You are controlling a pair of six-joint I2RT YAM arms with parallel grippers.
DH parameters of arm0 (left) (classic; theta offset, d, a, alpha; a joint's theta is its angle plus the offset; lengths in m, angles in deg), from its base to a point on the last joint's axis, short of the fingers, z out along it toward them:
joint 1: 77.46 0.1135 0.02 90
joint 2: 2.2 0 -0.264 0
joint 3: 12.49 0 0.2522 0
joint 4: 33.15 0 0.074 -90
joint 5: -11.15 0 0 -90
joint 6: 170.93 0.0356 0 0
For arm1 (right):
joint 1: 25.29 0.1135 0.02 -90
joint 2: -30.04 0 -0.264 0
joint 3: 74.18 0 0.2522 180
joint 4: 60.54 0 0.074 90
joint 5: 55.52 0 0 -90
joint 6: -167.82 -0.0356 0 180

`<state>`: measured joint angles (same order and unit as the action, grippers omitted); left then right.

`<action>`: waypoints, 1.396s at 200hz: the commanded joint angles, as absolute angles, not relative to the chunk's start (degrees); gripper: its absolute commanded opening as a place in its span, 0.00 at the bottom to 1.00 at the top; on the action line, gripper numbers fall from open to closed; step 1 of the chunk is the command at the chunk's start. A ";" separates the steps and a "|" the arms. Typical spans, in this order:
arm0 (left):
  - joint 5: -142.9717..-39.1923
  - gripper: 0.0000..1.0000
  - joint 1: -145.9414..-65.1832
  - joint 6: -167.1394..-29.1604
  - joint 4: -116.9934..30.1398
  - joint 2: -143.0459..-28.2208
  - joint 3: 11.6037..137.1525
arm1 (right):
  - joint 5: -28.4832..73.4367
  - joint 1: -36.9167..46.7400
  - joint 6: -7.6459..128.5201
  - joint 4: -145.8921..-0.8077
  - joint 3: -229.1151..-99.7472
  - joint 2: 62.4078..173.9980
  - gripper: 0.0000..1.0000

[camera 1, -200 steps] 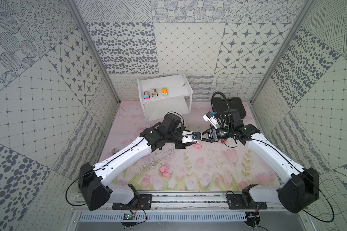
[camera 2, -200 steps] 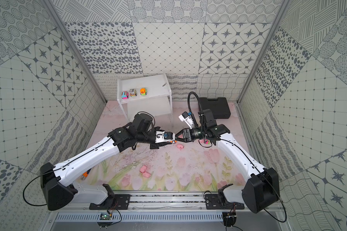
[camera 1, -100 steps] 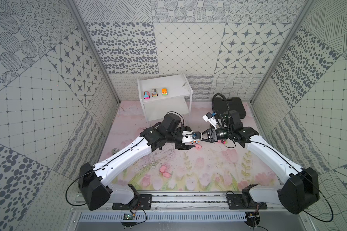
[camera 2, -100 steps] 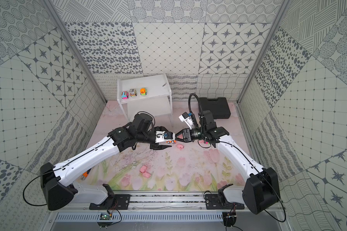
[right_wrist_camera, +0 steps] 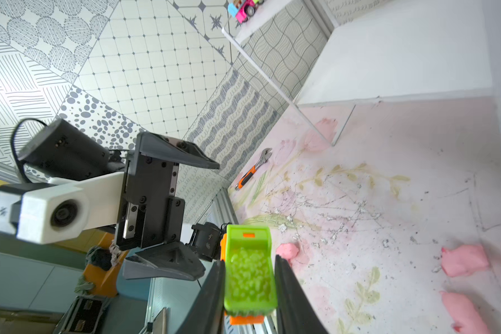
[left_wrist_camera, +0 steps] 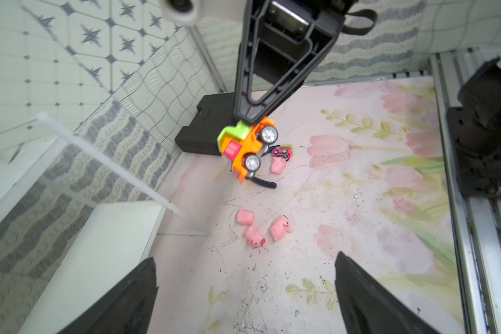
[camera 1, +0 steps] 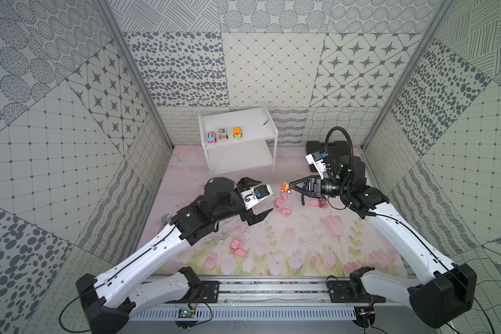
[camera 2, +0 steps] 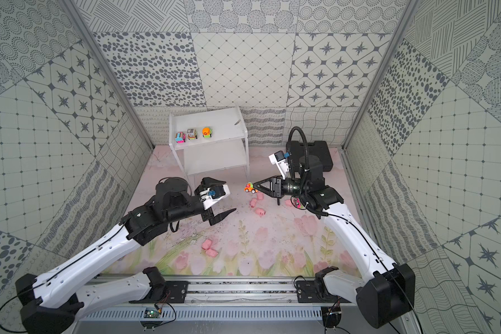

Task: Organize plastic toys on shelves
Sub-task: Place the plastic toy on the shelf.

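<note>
In both top views the right end effector is clenched on the orange car. It holds the car in the air above the surface, in the middle of the scene and nearer than the shelves. The left end effector is released and empty. It is near the car on its left and does not touch it. On the top tier of the shelves, at the left side, stand three cars.

In the left wrist view the car hangs tilted from the very tips. I think this is the risk: so small a hold may let it turn or slip, and then it falls near the pigs.

In the right wrist view the fingers press only the green bed, not the orange body. If this part is hinged, the body may swing. The thin legs of the shelves could also be pushed during the reach. The car is glossy plastic, with silver wheels.
</note>
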<state>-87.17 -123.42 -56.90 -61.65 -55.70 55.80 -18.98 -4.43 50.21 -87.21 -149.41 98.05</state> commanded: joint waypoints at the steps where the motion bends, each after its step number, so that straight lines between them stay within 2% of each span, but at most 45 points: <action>1: -66.27 0.99 -123.01 -90.49 -50.77 -44.73 42.35 | -12.82 -4.06 46.82 -76.26 -154.36 98.88 0.30; 27: -63.74 0.98 -122.91 -103.72 -48.59 -41.02 31.81 | -7.27 -1.19 49.53 -76.17 -163.23 103.96 0.31; 53: -63.14 0.98 -122.90 -110.05 -46.46 -42.52 28.04 | -1.01 2.04 51.80 -75.57 -170.52 109.48 0.31; 105: -62.76 0.99 -122.64 -107.57 -45.64 -46.15 28.28 | 16.26 8.84 56.95 -82.28 -185.30 120.59 0.31; 183: -60.85 0.99 -122.43 -104.31 -42.68 -42.43 24.74 | 38.74 15.04 64.26 -89.45 -201.69 134.01 0.32; 279: -58.57 0.99 -122.38 -102.32 -42.44 -35.64 21.43 | 48.29 17.66 71.72 -97.97 -221.25 148.90 0.35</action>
<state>-60.55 -122.67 -103.43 -45.35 -37.56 21.94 43.84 16.93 68.17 -95.84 -216.30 146.46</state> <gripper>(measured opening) 0.988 0.341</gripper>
